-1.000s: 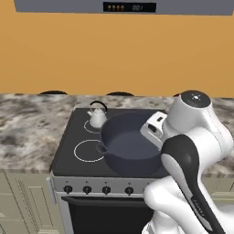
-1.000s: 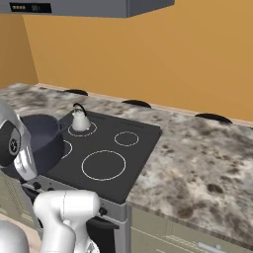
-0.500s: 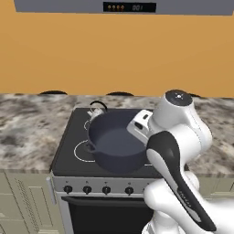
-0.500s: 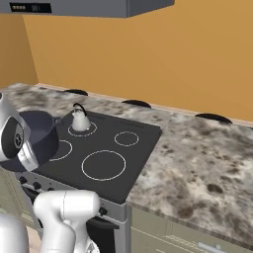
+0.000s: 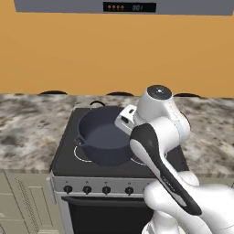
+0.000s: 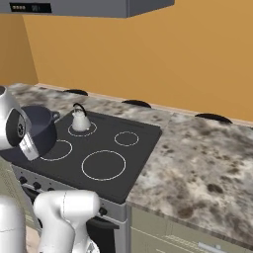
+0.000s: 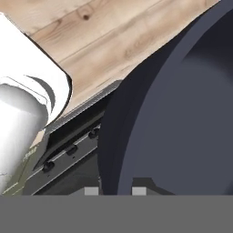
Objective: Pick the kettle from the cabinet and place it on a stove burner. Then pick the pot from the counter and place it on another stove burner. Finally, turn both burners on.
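Note:
My gripper (image 7: 115, 191) is shut on the rim of the dark navy pot (image 5: 105, 137), which hangs just above the left side of the black cooktop (image 5: 64, 156). From the right, the pot (image 6: 39, 126) shows to the left of the front-left burner ring (image 6: 56, 149). The small silver kettle (image 6: 79, 118) stands upright on the back-left burner. In the left base view the pot hides most of it, leaving its black handle (image 5: 97, 103) showing. The front-right burner (image 6: 103, 164) and back-right burner (image 6: 126, 138) are bare. Cabinets are in view below the counter.
Black knobs (image 5: 87, 189) line the stove front below the cooktop. Marble counter (image 5: 27, 128) runs on both sides, wider on the right (image 6: 207, 158). An orange wall stands behind and a range hood (image 5: 128, 7) hangs above. My white arm (image 5: 160, 151) leans over the cooktop's right half.
The arm has swung left, carrying the pot from the cooktop's right side to its left side. The pot now covers most of the kettle in the left base view. The kettle stayed put.

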Robot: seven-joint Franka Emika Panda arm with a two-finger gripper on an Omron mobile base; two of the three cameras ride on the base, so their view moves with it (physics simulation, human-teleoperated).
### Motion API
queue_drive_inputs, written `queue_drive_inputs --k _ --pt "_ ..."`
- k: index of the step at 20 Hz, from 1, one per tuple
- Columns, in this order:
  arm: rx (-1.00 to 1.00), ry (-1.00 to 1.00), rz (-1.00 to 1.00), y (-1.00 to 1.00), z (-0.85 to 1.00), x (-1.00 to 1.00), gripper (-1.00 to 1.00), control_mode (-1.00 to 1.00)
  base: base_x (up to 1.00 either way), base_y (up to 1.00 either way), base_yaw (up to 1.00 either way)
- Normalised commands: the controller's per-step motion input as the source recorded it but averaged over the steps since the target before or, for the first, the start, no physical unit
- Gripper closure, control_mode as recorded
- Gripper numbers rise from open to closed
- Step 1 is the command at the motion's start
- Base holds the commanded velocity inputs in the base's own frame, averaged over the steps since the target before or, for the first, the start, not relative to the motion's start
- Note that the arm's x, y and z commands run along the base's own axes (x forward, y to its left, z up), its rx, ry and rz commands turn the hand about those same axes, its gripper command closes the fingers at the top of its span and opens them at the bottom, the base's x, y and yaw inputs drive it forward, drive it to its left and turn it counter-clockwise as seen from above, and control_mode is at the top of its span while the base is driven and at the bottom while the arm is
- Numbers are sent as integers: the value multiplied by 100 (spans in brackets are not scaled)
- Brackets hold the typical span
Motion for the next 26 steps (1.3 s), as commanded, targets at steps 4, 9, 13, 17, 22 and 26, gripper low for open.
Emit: queue_drive_inputs --k 4,9,13,17,22,26 --pt "2 0 3 13 -9 46 100 -100 0 0 0" --pt "2 0 7 9 -24 32 100 -100 0 0 0" --pt "1 0 5 7 -23 28 100 -100 0 0 0" --pt "0 0 0 0 -15 23 100 -100 0 0 0" --pt "0 0 0 3 -14 27 100 -100 0 0 0" --pt "0 2 0 7 -16 27 100 -100 0 0 0"
